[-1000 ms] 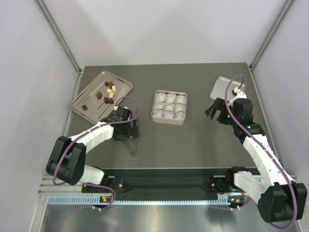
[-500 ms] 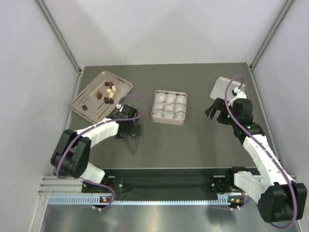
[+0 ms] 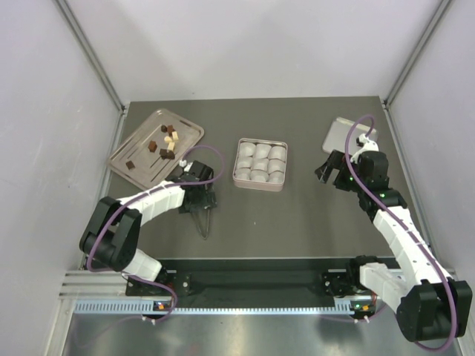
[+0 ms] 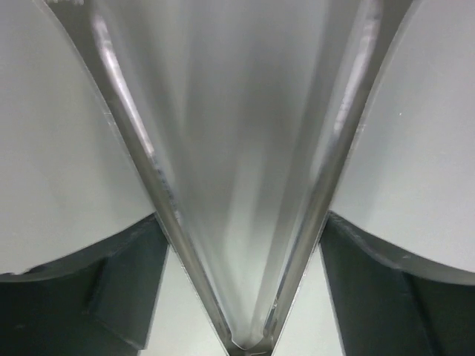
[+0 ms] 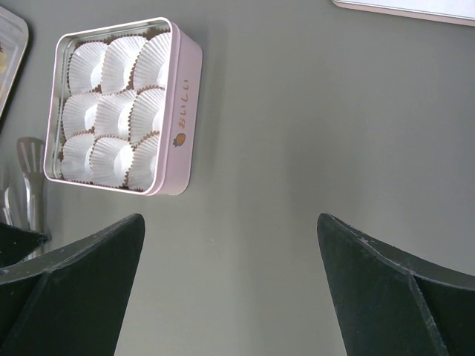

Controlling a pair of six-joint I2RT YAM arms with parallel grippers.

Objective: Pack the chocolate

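**Hidden or unclear.** The left gripper [image 4: 242,219] hangs low over the metal tongs [image 4: 151,159]. From above, its dark body covers their wide end. Only the thin arms and the joined end show on the table [image 3: 297,215]. In the left wrist view the tongs fill the frame, out of focus, with the tips cut off at the top. Their two polished arms stand spread in a V. One dark finger sits outside each arm, but I cannot tell whether either presses on the metal.

**Right gripper** [image 5: 230,219]. Jaws wide apart, above the table to the right of the tin.

**Chocolate** [image 3: 165,141]. Tiny cubes in dark brown, lighter brown and cream, scattered on the shallow silver tray [image 3: 189,132] at far left, well apart from the tin. They are too small to count surely.

**Tin** [image 5: 182,89]. Square, pink, with rounded corners, holding nine pleated white paper cups [image 5: 111,104] in three rows.

**Lid** [image 3: 343,135]. Flat and pale, at far right, partly hidden by a purple cable [image 3: 361,120].
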